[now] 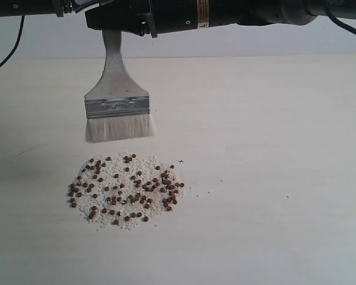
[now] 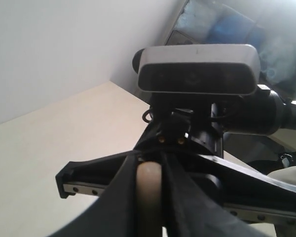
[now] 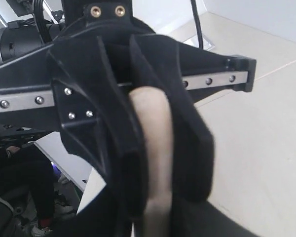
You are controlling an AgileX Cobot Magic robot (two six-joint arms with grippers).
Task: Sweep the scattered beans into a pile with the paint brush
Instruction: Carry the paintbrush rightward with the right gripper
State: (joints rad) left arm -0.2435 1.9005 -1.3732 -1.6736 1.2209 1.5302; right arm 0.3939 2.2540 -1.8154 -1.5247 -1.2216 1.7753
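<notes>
Only the ext. view shows the paint brush (image 1: 117, 107) whole: upright, bristles down, upper left of frame, w/ the beans (image 1: 126, 190) in a loose patch just below it on the table (image 1: 273, 178), its handle top hidden behind black arms. Wrist views fill that in: left jaws sit narrow, clamped on the cream handle (image 2: 149, 197), & right jaws pinch it too.
</notes>
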